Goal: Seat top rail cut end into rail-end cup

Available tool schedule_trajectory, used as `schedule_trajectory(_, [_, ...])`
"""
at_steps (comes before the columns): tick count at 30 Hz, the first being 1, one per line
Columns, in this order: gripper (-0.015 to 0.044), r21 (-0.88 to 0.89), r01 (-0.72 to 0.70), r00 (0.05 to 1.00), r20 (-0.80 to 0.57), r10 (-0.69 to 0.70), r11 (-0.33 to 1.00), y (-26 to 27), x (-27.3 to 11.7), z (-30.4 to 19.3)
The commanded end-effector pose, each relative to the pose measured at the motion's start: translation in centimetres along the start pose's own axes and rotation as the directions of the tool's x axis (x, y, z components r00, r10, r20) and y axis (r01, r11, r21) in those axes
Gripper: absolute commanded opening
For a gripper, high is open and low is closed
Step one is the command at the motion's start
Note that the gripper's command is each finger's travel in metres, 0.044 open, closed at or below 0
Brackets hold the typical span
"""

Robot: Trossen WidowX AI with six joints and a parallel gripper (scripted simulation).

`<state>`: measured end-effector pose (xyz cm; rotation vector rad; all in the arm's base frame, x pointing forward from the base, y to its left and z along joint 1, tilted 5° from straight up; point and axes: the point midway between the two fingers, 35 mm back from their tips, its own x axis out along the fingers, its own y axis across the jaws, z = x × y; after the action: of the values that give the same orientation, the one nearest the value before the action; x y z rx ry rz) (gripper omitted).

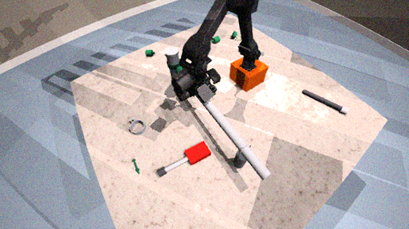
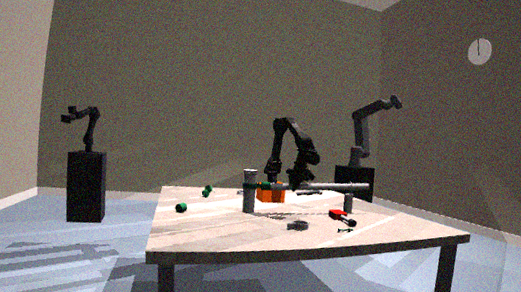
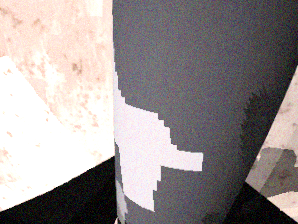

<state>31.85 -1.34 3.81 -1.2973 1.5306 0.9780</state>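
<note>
The pale grey fence rail (image 1: pixel 231 131) (image 2: pixel 347 186) (image 3: pixel 200 75) lies nearly level above the table, through the loop cap (image 1: pixel 245 149) on the short post (image 1: pixel 239 161) (image 2: pixel 348 204). My gripper (image 1: pixel 205 93) (image 2: pixel 300 184) is shut on the rail near its post-side end. The big post (image 1: pixel 172 57) (image 2: pixel 249 202) stands upright with the green brace band (image 1: pixel 177 69) (image 2: pixel 250 186) up near its cap. The green rail-end cup (image 2: pixel 265 185) hangs on the band, facing the rail. In the exterior view the rail meets the cup's mouth; how deep it sits cannot be told. The arm hides this end in the top view.
An orange block (image 1: pixel 248 74) (image 2: pixel 277 195) is at the arm's base. A red-headed tool (image 1: pixel 198 152) (image 2: pixel 337 215), a grey ring clamp (image 1: pixel 143 128) (image 2: pixel 297 225) and a small green part (image 1: pixel 135 166) lie beside the rail. A dark rod (image 1: pixel 323 101) lies opposite. Green caps (image 1: pixel 149 52) (image 2: pixel 181 207) lie behind.
</note>
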Motion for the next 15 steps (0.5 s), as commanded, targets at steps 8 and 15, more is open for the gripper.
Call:
schedule_trajectory(8, [0.0, 0.0, 0.0, 1.0, 0.0, 0.0, 1.0, 0.0, 0.0, 0.0])
schedule_trajectory(15, [0.0, 0.0, 0.0, 1.0, -0.001, 0.0, 1.0, -0.01, -0.02, -0.06])
